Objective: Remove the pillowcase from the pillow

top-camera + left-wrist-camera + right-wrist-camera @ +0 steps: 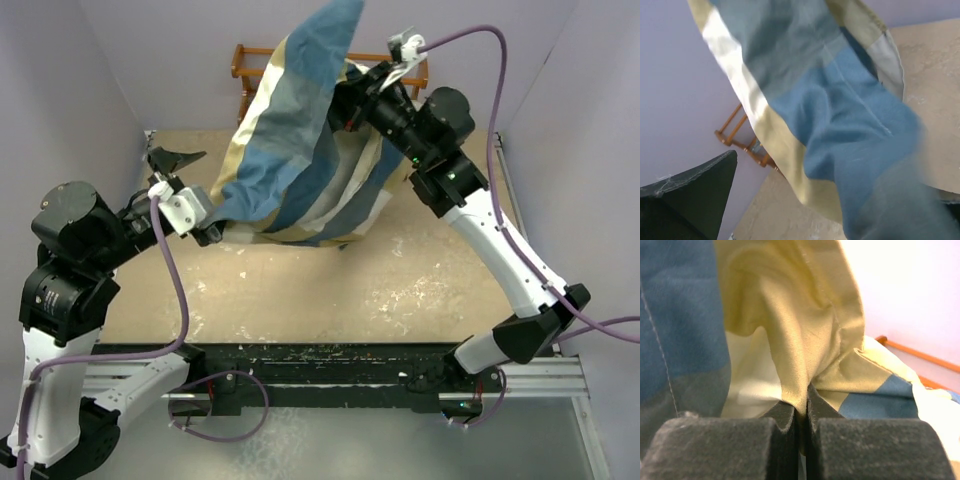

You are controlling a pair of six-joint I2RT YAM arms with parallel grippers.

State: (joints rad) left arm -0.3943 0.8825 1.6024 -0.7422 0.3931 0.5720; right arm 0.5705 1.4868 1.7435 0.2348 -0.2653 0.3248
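Two pincers work on one cloth item, the pillowcase [290, 140].

Right pincer [347, 100]: raised at upper centre of the top view, above the far part of the desk [300, 290]. Closed tight. In the right wrist view [801, 407], a tan fold of the pillowcase [790, 340] pinched between the two black pads [785, 415], with no visible gap.

Left pincer [198, 198]: at left of the top view, high over the desk, at the lower left corner of the cloth. Spread wide, with one dark finger [178, 158] pointing to the right, clear of the cloth, and the other at the cloth's edge. In the left wrist view, one finger [690, 200] bare at lower left, the opposite finger covered by blurred blue cloth at lower right. Grip on cloth at that finger: cannot tell.

Pillowcase position: hung as a slack sheet from the right pincer, peak at top centre of the top view, sloping down toward the left pincer, lower hem resting on the desk at centre. Blue, tan and white blocks. Fills most of the left wrist view [840, 125].

Behind the cloth, at the rear edge of the desk: wooden rack [250, 65], also at left centre of the left wrist view [737, 132].
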